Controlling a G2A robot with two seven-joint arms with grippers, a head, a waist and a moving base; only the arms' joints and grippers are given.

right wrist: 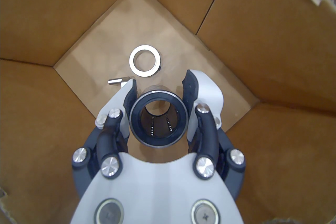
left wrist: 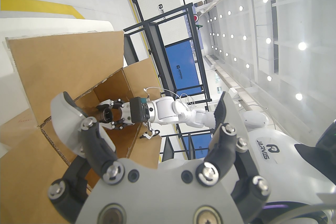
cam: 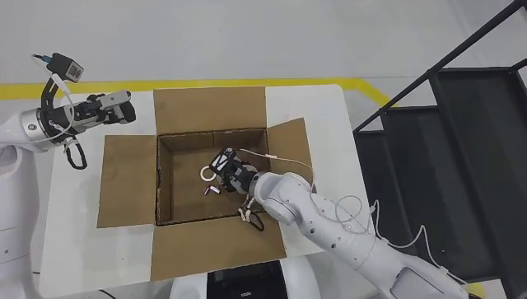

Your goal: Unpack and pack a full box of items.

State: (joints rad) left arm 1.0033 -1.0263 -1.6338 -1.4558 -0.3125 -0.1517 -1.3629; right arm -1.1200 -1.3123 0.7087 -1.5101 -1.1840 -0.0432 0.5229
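Observation:
An open cardboard box (cam: 128, 180) stands on the white table. Inside it, my right gripper (right wrist: 160, 83) is shut on a black-rimmed metal cylinder, a linear bearing (right wrist: 158, 121), with one finger on each side. Beyond the fingertips, a flat metal ring (right wrist: 145, 60) and a short metal pin (right wrist: 116, 81) lie on the box floor. The top view shows the right gripper (cam: 226, 171) low in the box by the ring (cam: 206, 173). My left gripper (cam: 128, 109) hangs open and holds nothing, outside the box past its far left corner. The left wrist view shows the bearing (left wrist: 106, 115) from there.
All four box flaps are folded outward over the table (cam: 329, 109). A dark metal stair frame (cam: 461, 134) stands right of the table. A yellow floor line (cam: 247, 83) runs behind it.

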